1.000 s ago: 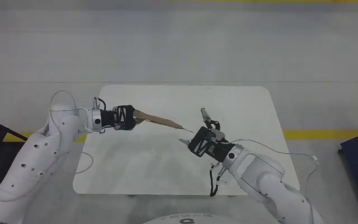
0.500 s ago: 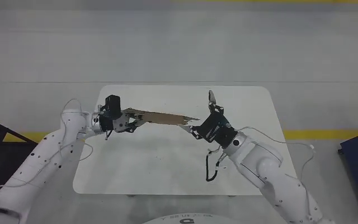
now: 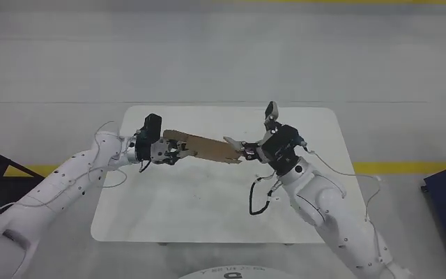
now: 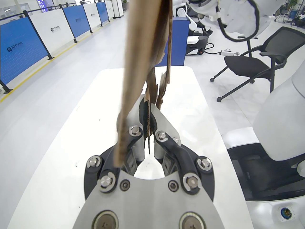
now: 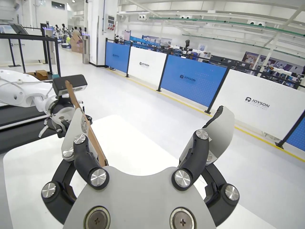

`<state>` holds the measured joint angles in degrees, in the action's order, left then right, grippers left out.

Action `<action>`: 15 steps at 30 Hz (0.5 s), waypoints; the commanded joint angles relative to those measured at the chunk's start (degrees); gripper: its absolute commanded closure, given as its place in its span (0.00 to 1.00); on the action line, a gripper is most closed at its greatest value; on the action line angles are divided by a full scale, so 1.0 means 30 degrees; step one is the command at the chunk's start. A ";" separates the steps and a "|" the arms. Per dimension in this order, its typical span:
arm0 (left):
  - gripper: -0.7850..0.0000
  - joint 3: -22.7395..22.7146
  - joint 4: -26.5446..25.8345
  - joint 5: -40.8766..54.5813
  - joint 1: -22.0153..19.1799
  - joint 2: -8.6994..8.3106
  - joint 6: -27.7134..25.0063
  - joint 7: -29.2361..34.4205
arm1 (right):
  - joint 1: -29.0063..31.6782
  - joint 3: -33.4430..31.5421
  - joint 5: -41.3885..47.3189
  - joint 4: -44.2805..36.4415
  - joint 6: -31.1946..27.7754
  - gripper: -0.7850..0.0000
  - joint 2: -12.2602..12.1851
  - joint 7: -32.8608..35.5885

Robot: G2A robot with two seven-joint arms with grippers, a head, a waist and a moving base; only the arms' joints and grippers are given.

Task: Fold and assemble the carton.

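The carton [image 3: 202, 147] is a flattened brown cardboard blank, held in the air above the white table [image 3: 209, 209]. My left gripper [image 3: 166, 149] is shut on one end of it; in the left wrist view the fingers [image 4: 164, 125] pinch the cardboard layers [image 4: 147, 36]. My right gripper [image 3: 252, 130] is open wide at the carton's other end. In the right wrist view [image 5: 150, 122] the carton's thin edge [image 5: 95, 141] lies against the inner face of one finger [image 5: 76, 122], while the other finger [image 5: 221, 125] stands far off it.
The table's near half lies bare below both arms. A black office chair [image 4: 257, 65] stands on the floor beside the table. Blue and white barrier panels [image 5: 190, 82] line the room beyond.
The left gripper turned the carton from edge-on to broad face up and shifted right. The right gripper moved toward the far side, up to the carton's free end, one finger now against it.
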<state>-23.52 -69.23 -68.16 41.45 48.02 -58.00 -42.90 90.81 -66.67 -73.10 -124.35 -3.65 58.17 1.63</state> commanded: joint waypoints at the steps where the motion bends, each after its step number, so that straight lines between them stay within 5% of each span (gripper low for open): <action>1: 1.00 0.0428 0.0149 0.0217 -0.0262 0.0071 0.0000 -0.0151 | -0.0291 0.0373 -0.0690 0.0010 -0.0185 0.00 0.0044 0.1125; 11: 1.00 0.1305 0.0880 0.0731 -0.1024 0.0196 0.0000 -0.1128 | -0.1562 0.2156 -0.2333 0.0155 -0.1677 0.00 0.0342 0.4848; 15: 1.00 0.1220 0.0980 0.0423 -0.1145 0.0180 0.0000 -0.1003 | -0.1462 0.1733 -0.1247 -0.0097 -0.0842 0.00 0.0484 0.2776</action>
<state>-19.76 -66.31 -66.47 38.05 48.57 -58.00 -46.08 86.03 -60.74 -77.86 -124.69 -7.72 59.53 12.38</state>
